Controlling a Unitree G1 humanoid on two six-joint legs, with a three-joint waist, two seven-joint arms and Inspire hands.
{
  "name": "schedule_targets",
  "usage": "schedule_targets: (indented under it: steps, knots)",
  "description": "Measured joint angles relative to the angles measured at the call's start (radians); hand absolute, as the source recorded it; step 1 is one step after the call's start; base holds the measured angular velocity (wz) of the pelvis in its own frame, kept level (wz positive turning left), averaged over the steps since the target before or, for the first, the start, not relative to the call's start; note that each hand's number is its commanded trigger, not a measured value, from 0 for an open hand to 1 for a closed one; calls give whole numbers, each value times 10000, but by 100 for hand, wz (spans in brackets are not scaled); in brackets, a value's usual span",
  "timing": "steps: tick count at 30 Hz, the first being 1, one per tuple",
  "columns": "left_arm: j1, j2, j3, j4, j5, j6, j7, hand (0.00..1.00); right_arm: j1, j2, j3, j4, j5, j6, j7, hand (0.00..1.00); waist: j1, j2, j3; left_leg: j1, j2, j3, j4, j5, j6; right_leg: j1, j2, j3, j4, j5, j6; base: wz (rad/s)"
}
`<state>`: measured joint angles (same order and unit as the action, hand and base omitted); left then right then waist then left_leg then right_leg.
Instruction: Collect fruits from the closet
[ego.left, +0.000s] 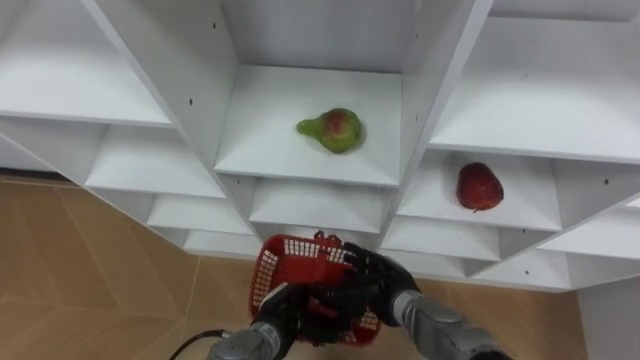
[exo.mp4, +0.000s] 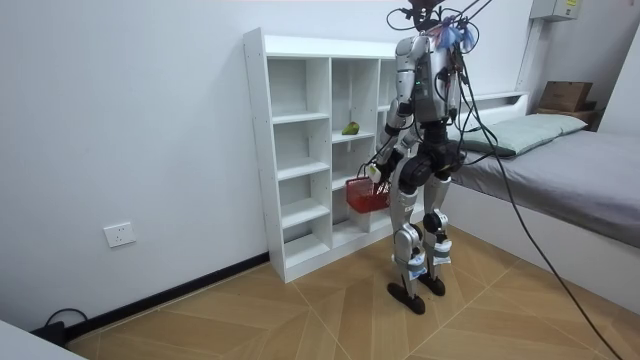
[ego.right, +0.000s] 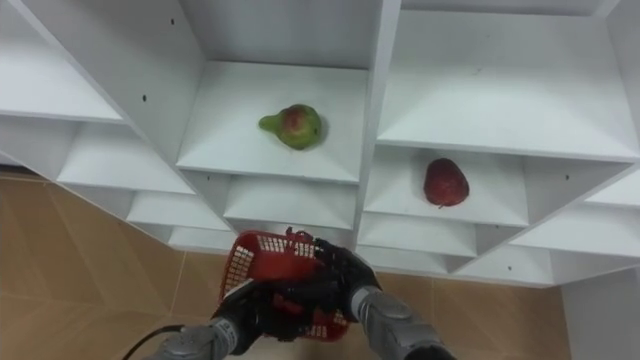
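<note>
Left hand clutching a red plastic lattice basket (ego.left: 295, 262), right hand (ego.left: 378, 278) open, both face the white shelved closet (ego.left: 290, 160) holding a green-red pear (ego.left: 332, 130) and a red apple (ego.left: 479, 187).

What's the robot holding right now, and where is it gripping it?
The red basket, left hand on its near edge, right hand open.

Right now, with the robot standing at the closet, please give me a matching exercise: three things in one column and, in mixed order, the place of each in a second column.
Things:
1. pear
2. red apple
3. red basket

Places:
A. on a shelf in the right column of the closet
B. low in front of the closet, gripped by the left hand
C. on a shelf in the middle column

Pairs: 1-C, 2-A, 3-B
</note>
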<state>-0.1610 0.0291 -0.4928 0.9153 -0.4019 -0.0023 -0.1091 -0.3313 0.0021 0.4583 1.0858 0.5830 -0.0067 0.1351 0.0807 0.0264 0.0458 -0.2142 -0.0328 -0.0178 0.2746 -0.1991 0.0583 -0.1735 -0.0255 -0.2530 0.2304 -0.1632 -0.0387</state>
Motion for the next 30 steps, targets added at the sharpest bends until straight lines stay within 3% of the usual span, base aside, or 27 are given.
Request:
schedule_targets:
  steps: [10, 18, 20, 22, 23, 26, 30]
  knots:
    - [27, 20, 17, -3, 1, -6, -22, 100, 41, -95, -25, -57, -361, -11, -26, 0, -60, 2, -5, 11, -9, -66, 0, 1, 0, -1, -1, -9, 40, -3, 3, 1]
    - [115, 333, 101, 282, 30, -18, -44, 100, 919, -720, 151, -1230, -1991, -179, 61, 0, -208, -58, -54, 256, -18, -242, -6, 7, -1, 294, 8, -1, 45, -5, 7, 5]
    - [184, 437, 103, 273, 28, -19, -60, 100, 1234, -958, 365, -1962, -2377, -199, 88, 0, -205, -179, -127, 275, -18, -229, -7, 13, -10, 296, 5, 11, 75, -10, 13, 2]
    - [234, 614, 261, 262, 25, -18, -59, 100, 1489, -1224, 735, -2517, -2794, -262, 128, 0, -182, -464, -306, 352, -8, -233, -6, 26, -31, 384, 12, -8, 75, -15, 16, 4]
    - [239, 680, 373, 247, 31, -22, -58, 100, 1651, -1343, 745, -2734, -3000, -247, 147, 0, -152, -572, -347, 474, -10, -246, -11, 28, -33, 517, 12, -38, 66, -15, 16, 9]
    - [537, 815, 950, 143, 108, -72, -44, 100, 2350, -1779, 696, -3956, -4389, -231, 113, 0, -122, -826, -433, 859, -42, -264, -96, 23, -28, 947, -8, 15, 42, -75, 90, 2]
    - [660, 975, 1185, -135, 103, -96, 103, 100, 2805, -2313, 693, -5762, -6036, -205, 48, 0, -90, -1030, -417, 983, -108, -276, -166, 55, -9, 1142, -40, 37, -65, -131, 56, 4]
